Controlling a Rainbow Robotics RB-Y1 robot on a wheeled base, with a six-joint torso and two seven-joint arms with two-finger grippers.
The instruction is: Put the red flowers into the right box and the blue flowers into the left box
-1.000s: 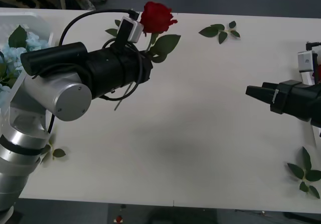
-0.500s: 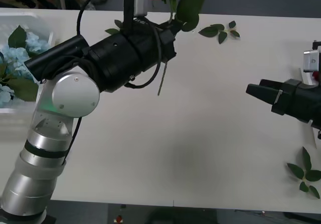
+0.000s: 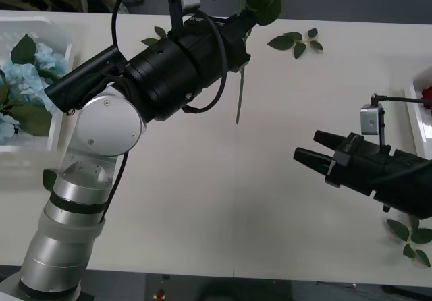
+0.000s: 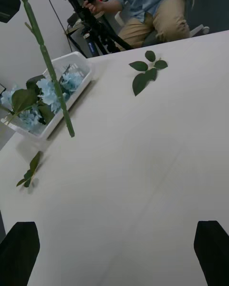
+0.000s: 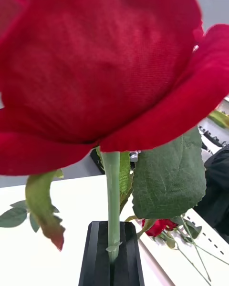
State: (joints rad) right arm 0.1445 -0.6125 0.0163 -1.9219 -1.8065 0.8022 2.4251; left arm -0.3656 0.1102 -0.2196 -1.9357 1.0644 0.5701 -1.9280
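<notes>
My left gripper (image 3: 244, 19) is raised over the far side of the table and is shut on the stem of a red flower (image 5: 95, 62). In the left wrist view its black fingers (image 5: 93, 257) clamp the green stem (image 5: 112, 195). The stem's lower end (image 3: 239, 98) hangs free above the table. My right gripper (image 3: 307, 147) is open and empty, low over the right half of the table. The left box (image 3: 34, 21) holds blue flowers (image 3: 27, 71). Another red flower (image 3: 426, 97) lies in the right box (image 3: 412, 105).
Loose leaf sprigs lie on the white table: one at the far side (image 3: 297, 42), one at the near right corner (image 3: 412, 237), and a small one (image 3: 48, 178) by my left arm.
My left arm has lifted the red flower higher and carried it to the right. My right gripper has moved left, towards the table's middle.
</notes>
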